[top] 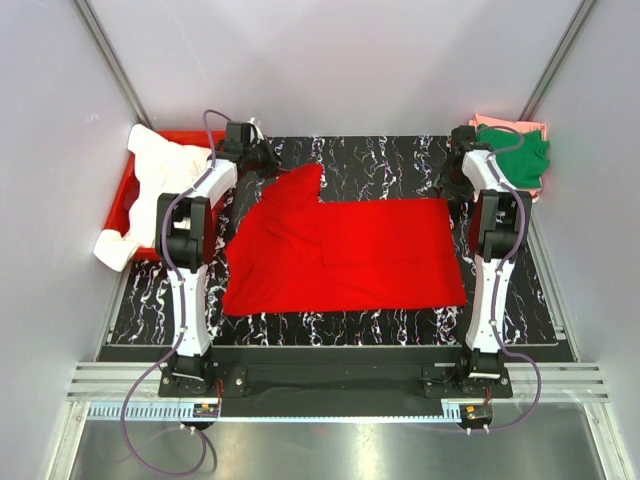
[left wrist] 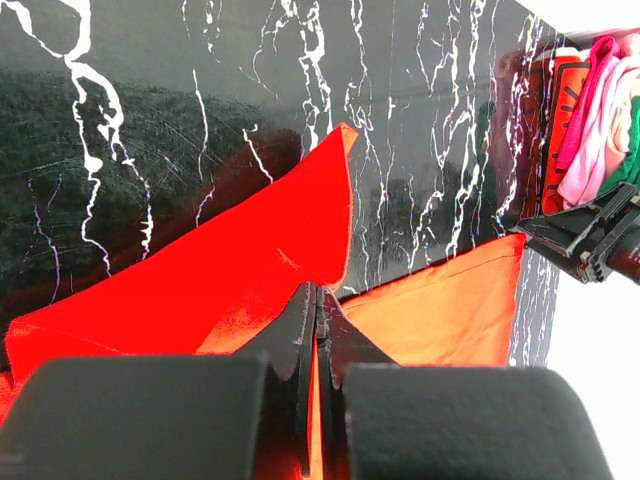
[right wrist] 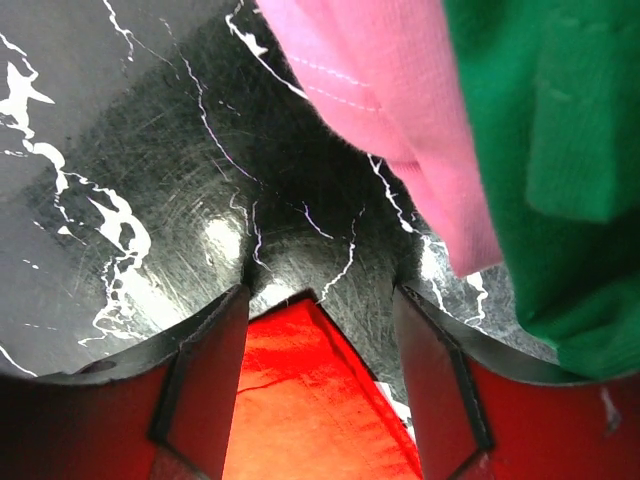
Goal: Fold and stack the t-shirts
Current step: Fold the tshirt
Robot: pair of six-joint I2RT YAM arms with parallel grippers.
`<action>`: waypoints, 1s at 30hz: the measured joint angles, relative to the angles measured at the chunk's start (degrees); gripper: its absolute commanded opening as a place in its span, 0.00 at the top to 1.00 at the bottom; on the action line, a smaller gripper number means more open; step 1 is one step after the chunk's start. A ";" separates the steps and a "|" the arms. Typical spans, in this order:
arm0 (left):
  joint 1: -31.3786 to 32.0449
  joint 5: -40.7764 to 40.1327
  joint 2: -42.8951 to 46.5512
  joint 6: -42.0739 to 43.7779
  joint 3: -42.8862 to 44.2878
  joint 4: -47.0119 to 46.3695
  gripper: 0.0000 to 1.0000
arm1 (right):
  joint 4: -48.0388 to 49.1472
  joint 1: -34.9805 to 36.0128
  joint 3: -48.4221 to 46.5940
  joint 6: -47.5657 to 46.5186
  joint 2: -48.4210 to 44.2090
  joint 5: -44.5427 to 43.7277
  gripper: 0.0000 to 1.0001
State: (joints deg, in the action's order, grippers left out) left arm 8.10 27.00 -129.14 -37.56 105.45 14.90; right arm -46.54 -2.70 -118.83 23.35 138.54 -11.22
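The red t-shirt (top: 345,255) lies mid-tabletop (top: 380,165) on glossy black marble pattern. It is thin smooth cloth, mostly flat, with one sleeve sticking out, so I judge its folding only begun. Beyond its far right corner the green t-shirt (top: 522,160) lies stacked on the pink t-shirt (top: 500,123). Left of it, white t-shirts (top: 165,170) hang crumpled over a rigid red bin (top: 125,195), not yet folded. The left tool (left wrist: 316,295) is pressed together, pinching red cloth. The right tool (right wrist: 320,295) is spread over a corner of the red t-shirt.

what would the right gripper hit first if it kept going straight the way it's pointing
Likely the red shirt corner lying between the open right gripper, then the table; depth is unclear.
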 measured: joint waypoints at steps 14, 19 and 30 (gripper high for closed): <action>0.15 0.04 0.00 0.00 -0.02 0.00 1.00 | 6.93 -0.02 8.09 0.68 -4.11 3.43 0.65; 0.15 0.02 0.00 0.02 -0.02 0.02 1.00 | 8.37 0.00 9.09 1.09 -4.44 4.55 0.99; 0.15 -0.22 0.24 1.73 1.73 5.05 1.00 | 9.68 0.02 11.30 1.18 -5.77 5.84 1.00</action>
State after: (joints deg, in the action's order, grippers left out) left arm 8.25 26.79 -128.90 -35.83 107.18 19.94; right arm -36.86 -2.68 -107.53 24.53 132.77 -5.39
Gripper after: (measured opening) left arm 0.008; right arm 0.012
